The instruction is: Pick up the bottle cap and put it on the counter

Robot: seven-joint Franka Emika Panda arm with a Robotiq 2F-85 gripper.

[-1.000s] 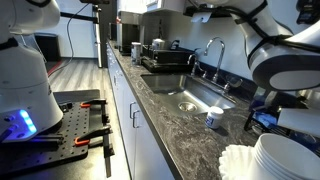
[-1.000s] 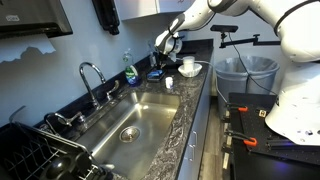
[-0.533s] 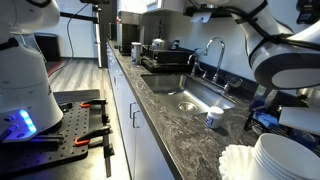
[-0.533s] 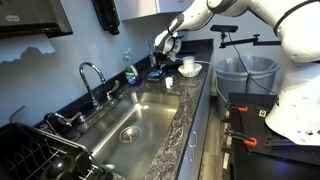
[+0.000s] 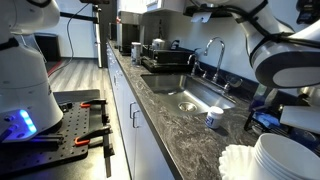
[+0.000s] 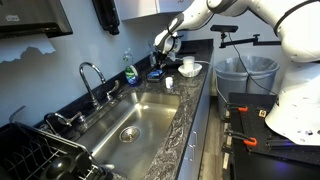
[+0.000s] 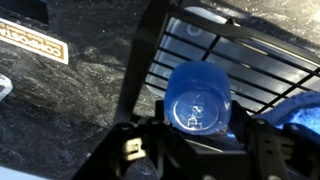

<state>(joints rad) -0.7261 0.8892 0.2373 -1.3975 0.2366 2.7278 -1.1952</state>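
In the wrist view the dark blue round bottle cap (image 7: pixel 197 100) sits between my gripper's (image 7: pixel 198 135) two black fingers, which are shut on its sides. It rests on a black wire rack (image 7: pixel 250 55) over the dark speckled counter (image 7: pixel 70 100). In an exterior view my gripper (image 6: pixel 163 45) is at the far end of the counter (image 6: pixel 192 105), past the sink; the cap is too small to make out there. The counter also shows in an exterior view (image 5: pixel 165 105).
A steel sink (image 6: pixel 140 115) with a faucet (image 6: pixel 90 75) is set into the counter. A small white cup (image 6: pixel 188 65) stands in a fluted bowl near my gripper and also shows in an exterior view (image 5: pixel 214 118). A green soap bottle (image 6: pixel 130 72) stands by the wall. Stacked white cups (image 5: pixel 285 155) are nearby.
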